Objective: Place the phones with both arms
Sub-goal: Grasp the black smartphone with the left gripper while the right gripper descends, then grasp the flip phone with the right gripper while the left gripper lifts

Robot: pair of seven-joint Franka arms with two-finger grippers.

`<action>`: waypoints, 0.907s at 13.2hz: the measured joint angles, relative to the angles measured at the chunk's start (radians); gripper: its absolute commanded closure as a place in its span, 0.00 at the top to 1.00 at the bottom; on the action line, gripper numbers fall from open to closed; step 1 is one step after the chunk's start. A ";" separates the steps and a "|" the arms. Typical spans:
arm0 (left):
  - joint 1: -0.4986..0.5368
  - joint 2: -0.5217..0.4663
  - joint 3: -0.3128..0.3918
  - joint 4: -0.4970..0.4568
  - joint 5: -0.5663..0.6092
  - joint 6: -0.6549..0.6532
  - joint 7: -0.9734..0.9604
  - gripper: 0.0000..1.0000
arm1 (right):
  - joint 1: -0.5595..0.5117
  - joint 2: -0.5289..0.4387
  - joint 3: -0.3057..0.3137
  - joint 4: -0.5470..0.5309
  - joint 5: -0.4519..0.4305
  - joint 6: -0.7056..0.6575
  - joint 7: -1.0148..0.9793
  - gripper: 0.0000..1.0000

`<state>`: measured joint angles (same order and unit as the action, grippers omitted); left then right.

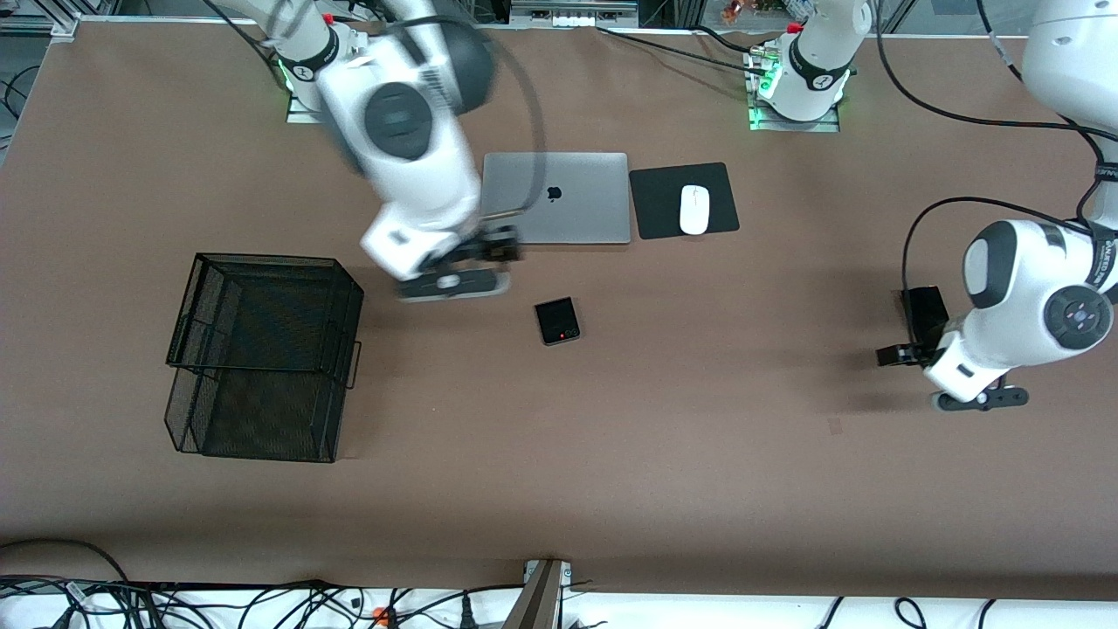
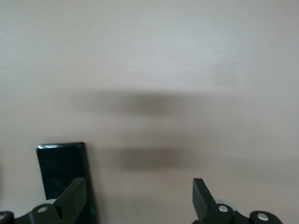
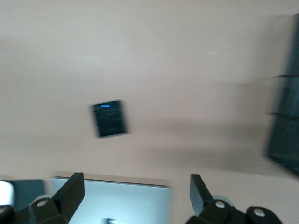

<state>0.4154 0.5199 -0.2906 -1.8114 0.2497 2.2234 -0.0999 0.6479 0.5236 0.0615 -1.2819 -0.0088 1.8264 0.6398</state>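
right gripper (image 1: 489, 253): jaws spread wide, nothing between them, hanging over the table beside the silver laptop (image 1: 559, 197); the arm is blurred, so i judge it is on the move. left gripper (image 1: 908, 354): jaws also spread wide and empty, low over the table at the left arm's end.

small squarish black phone (image 1: 557, 321): flat on the table, nearer the front camera than the laptop, well apart from both grippers. in the right wrist view it lies clear of the fingers (image 3: 70, 193).

longer black slab (image 2: 65, 175): flat on the table just beside the left gripper; one finger sits over its edge in the left wrist view, and i cannot tell whether they touch.

lavender-white phone: not in any view i have.

step in hand, as i judge it: approach, no phone gripped yet. next move calls for each gripper to centre over its phone, descend and close across the narrow sides.

black wire basket (image 1: 262, 354): stands toward the right arm's end; both tiers appear to hold no phone.

white mouse (image 1: 694, 210): on its black pad (image 1: 655, 201), not mine to handle.
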 measured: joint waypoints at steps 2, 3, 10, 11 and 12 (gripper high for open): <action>0.099 -0.010 -0.001 -0.129 0.001 0.129 0.064 1.00 | 0.088 0.089 -0.002 0.074 0.000 0.053 0.067 1.00; 0.135 -0.011 -0.002 -0.176 0.001 0.176 0.082 1.00 | 0.115 0.124 -0.004 0.092 0.000 0.080 0.072 1.00; 0.220 0.001 -0.002 -0.236 0.001 0.213 0.128 1.00 | 0.131 0.268 -0.029 0.019 -0.049 0.244 -0.141 1.00; 0.228 0.006 -0.003 -0.237 0.001 0.213 0.129 1.00 | 0.124 0.275 -0.033 -0.013 -0.049 0.290 -0.175 1.00; 0.237 0.014 -0.003 -0.238 0.001 0.214 0.130 1.00 | 0.117 0.282 -0.036 -0.040 -0.050 0.331 -0.213 1.00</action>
<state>0.6521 0.5339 -0.2933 -2.0496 0.2504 2.4370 0.0298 0.7645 0.8059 0.0257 -1.3220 -0.0587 2.1576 0.4266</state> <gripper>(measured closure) 0.000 0.000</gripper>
